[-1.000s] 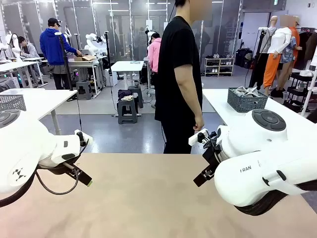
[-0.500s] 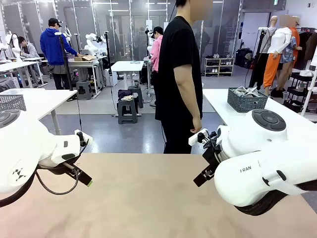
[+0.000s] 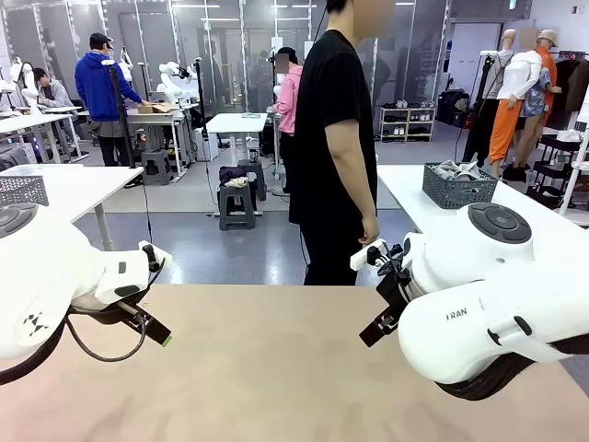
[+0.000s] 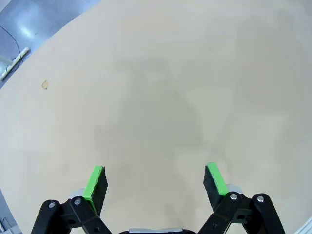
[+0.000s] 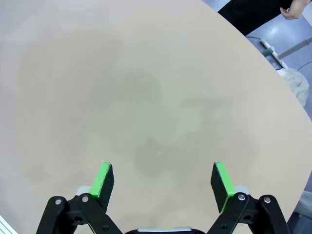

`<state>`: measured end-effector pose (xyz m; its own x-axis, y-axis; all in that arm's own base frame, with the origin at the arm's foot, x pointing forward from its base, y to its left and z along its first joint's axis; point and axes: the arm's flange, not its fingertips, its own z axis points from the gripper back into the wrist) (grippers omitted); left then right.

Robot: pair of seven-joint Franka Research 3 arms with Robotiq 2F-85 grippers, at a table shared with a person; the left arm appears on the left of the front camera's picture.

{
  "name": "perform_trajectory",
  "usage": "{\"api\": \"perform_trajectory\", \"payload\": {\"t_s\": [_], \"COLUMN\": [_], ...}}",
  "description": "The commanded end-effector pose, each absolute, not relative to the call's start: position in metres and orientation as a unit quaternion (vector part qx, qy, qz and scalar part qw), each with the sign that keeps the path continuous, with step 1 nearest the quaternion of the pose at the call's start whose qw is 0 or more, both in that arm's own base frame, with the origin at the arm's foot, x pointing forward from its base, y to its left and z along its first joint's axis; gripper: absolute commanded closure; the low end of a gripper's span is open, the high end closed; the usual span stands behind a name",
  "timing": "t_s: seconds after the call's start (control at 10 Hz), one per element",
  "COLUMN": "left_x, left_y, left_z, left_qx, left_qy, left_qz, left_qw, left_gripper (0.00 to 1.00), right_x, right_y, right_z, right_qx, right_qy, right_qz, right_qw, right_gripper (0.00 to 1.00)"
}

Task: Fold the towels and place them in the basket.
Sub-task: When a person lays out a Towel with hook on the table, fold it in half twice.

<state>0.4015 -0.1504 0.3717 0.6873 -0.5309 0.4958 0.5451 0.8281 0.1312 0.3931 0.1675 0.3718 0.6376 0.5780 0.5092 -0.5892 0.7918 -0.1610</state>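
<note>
The dark lattice basket (image 3: 457, 187) stands on a white side table at the right, beyond my own table, with pale crumpled towels (image 3: 457, 169) in it. My left gripper (image 4: 156, 178) hangs open over the bare tan tabletop (image 4: 161, 87), nothing between its green pads. My right gripper (image 5: 163, 180) is likewise open above bare tabletop (image 5: 122, 97). In the front view the left gripper (image 3: 155, 331) is at the left and the right gripper (image 3: 377, 329) at the right, both pointing down at the table.
A person in black (image 3: 333, 157) stands at the table's far edge, side-on, a hand (image 5: 291, 11) hanging by the rim. A paler perforated basket (image 3: 23, 191) sits on a white table at the left. Something pale (image 5: 296, 87) lies on the floor past the table edge.
</note>
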Motion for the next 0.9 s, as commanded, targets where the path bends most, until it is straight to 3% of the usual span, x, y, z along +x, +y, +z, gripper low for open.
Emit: {"api": "perform_trajectory", "payload": {"t_s": [0.0,0.4,0.8], "left_x": [0.402,0.397,0.382], "left_y": [-0.15,-0.129,-0.07], "left_z": [0.372,0.401,0.475], "left_qx": [-0.013,-0.047,-0.059], "left_qy": [-0.266,-0.273,-0.28], "left_qz": [-0.293,-0.303,-0.384], "left_qw": [0.918,0.912,0.878], "left_gripper": [0.0,0.0,0.0], "right_x": [0.393,0.389,0.355], "right_y": [0.167,0.146,0.085], "right_z": [0.372,0.394,0.465], "right_qx": [0.011,0.038,0.043], "right_qy": [-0.278,-0.273,-0.304], "right_qz": [0.321,0.35,0.385], "right_qw": [0.905,0.895,0.87], "right_gripper": [0.0,0.0,0.0]}}
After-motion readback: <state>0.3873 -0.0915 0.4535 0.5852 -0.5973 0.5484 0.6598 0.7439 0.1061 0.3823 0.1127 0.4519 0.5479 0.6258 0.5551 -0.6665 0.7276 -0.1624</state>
